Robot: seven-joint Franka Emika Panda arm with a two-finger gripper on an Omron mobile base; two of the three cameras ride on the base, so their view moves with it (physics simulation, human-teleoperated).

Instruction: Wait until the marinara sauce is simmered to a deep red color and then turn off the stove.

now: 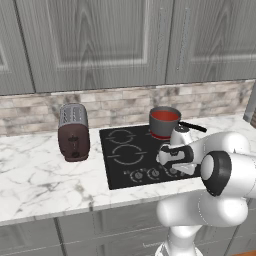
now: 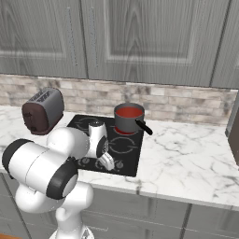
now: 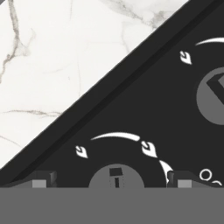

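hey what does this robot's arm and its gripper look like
The arm is glossy white, built of rounded tube-like segments with black bands at the joints. Its gripper has a white body and two small dark grey finger tips. No cables or markings are visible.

One saucepan (image 1: 164, 121), one toaster (image 1: 73, 131) (knobs perhaps four)

Red sauce (image 1: 164, 116), blk stove (image 1: 120, 165), brown toaster (image 1: 73, 132).

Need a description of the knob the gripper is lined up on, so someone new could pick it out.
Find the black stove set in the marble counter, then the row of round knobs along its front edge. In the hand view, the knob sits between the open gripper tips, unlike its neighbour off to one side.
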